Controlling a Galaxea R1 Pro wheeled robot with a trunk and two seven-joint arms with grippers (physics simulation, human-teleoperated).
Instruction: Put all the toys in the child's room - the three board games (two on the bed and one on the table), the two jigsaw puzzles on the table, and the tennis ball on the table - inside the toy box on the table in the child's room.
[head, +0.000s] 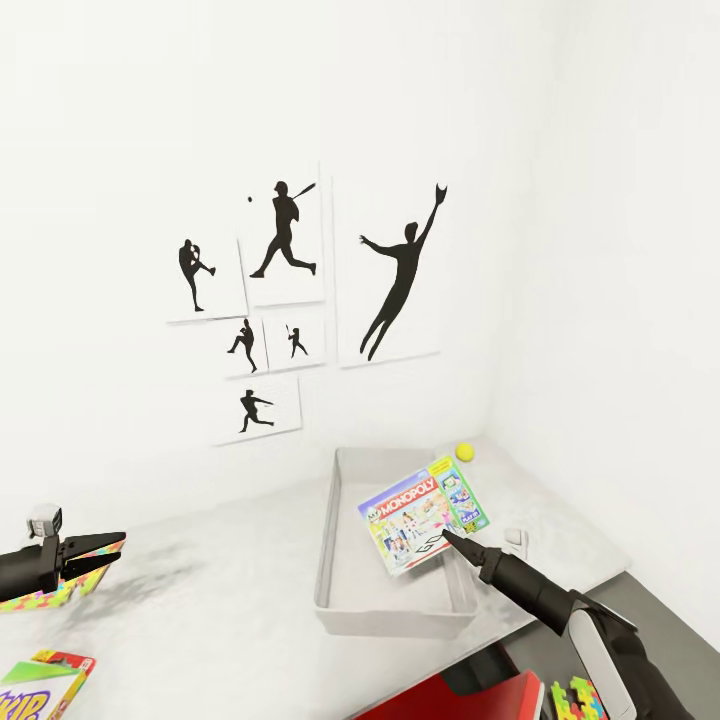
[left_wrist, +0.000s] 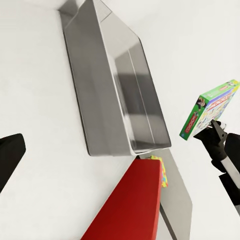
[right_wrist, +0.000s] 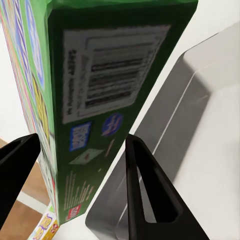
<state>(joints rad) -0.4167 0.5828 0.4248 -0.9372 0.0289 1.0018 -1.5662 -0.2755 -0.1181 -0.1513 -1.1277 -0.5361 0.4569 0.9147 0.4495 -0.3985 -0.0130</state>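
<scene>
Monopoly board game (head: 420, 512) held tilted above the toy box (head: 395, 600), over its right half, not touching it. Right gripper (head: 452, 540) jaws closed on the game's lower edge; right wrist view shows the green box side with barcode (right_wrist: 107, 95) between the two black fingers (right_wrist: 145, 195). Toy box is a grey open tray sitting on the white surface (head: 220, 600), nothing visible inside it. Tennis ball (head: 464, 451) on the surface just beyond the toy box's far right corner, apart from it. Left gripper (head: 95, 560) well left of the toy box, jaws open and empty, a multicoloured jigsaw puzzle (head: 55, 590) on the surface beneath it. Another board game (head: 40, 685) lies flat on the surface below the left gripper, near front edge. Second jigsaw puzzle (head: 578, 700) in front of the toy box to the right, beside a red chair (head: 470, 700). Baseball silhouette pictures (head: 300, 300) on the wall behind the toy box.
</scene>
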